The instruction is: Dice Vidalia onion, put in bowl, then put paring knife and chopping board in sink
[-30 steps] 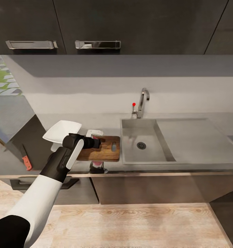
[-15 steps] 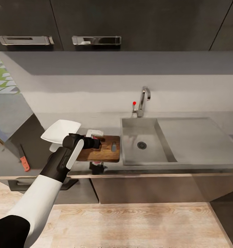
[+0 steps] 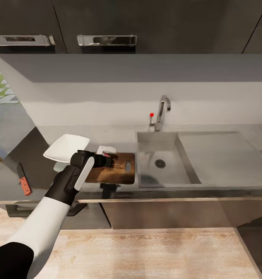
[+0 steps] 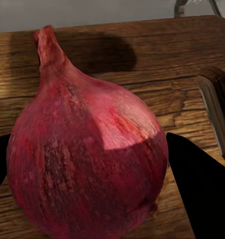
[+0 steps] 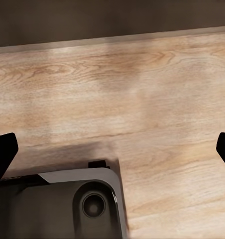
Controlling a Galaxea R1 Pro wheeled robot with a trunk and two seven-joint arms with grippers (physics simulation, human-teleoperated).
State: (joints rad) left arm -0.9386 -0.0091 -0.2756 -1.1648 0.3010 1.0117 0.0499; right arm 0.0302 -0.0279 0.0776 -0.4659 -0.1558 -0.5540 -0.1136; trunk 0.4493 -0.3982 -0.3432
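Dark red, papery skin: the onion [image 4: 87, 154] in the left wrist view is red, not pale, and sits between the left gripper's [image 3: 110, 160] black fingers [image 4: 202, 191], which close on its flanks. It is over the wooden chopping board [image 3: 121, 170], near or on its surface; contact cannot be told.

Since a second ago the head view has tilted, so the upper cabinets and counter sit differently in frame; camera motion, not the objects. Arm, onion and board hold much the same relation. A dark object at the counter edge below the board shows less than before.

Sink [image 3: 146, 182] basin is empty around the drain, so I judge the fetch done and release onto the board as the step in hand.

Paring knife [image 3: 23, 181], red handle, lies on the countertop [image 3: 119, 135] far left, well apart from the board. White bowl [image 3: 67, 147] just beside the left wrist.

Right gripper [image 5: 112, 149]: fingertips spread wide, holding nothing, over the wood floor [image 5: 142, 89].
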